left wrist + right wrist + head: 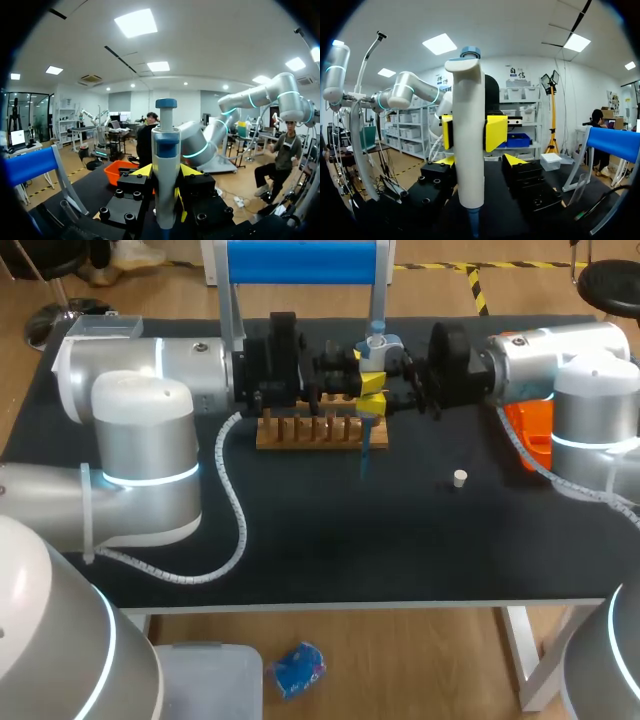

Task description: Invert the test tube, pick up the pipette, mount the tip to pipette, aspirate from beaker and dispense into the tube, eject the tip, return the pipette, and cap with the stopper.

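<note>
A white and blue pipette (376, 348) hangs upright over the wooden rack (320, 432), its thin blue end pointing down. My left gripper (370, 380) comes in from the left and is shut on the pipette's body (166, 165), one yellow tip on each side. From the right, my right gripper (374, 400) meets it at the same spot. In the right wrist view its fingers (479, 161) flank the pipette (469, 140), with a gap showing on one side. A small white stopper (459, 478) lies on the mat to the right.
An orange tray (530, 430) sits under my right arm at the table's right. A blue-topped stand (300, 260) rises behind the rack. The black mat (330, 530) stretches in front of the rack.
</note>
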Motion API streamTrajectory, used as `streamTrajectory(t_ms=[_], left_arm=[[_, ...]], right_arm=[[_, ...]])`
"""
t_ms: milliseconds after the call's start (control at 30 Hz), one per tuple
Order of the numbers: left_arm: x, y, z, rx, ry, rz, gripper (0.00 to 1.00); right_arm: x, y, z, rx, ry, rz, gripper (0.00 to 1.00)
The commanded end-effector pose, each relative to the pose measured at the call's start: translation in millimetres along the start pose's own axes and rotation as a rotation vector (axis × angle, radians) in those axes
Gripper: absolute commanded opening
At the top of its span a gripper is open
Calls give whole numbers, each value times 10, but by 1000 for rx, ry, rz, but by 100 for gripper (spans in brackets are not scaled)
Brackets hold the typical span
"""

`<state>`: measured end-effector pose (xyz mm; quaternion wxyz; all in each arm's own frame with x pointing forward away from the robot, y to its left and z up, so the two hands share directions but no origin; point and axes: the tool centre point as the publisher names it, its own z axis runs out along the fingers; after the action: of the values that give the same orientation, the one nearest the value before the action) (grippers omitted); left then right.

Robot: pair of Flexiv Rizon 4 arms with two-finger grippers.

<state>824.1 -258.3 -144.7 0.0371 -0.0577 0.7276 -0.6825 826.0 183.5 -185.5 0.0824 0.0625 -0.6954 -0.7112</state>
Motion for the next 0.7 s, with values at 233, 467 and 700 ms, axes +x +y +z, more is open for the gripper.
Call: streamTrajectory(t_ms=[233,467,700], left_arm=[[14,61,12,-7,-17,-12,0],[13,71,14,-15,-21,-13,0],[8,75,11,-23,-23,-11,0]], right_arm=[[-1,4,-11,-5,-1,1,49],[-1,-2,-12,-5,2,7,36],[-4,-8,-4,-2,4,11,2]])
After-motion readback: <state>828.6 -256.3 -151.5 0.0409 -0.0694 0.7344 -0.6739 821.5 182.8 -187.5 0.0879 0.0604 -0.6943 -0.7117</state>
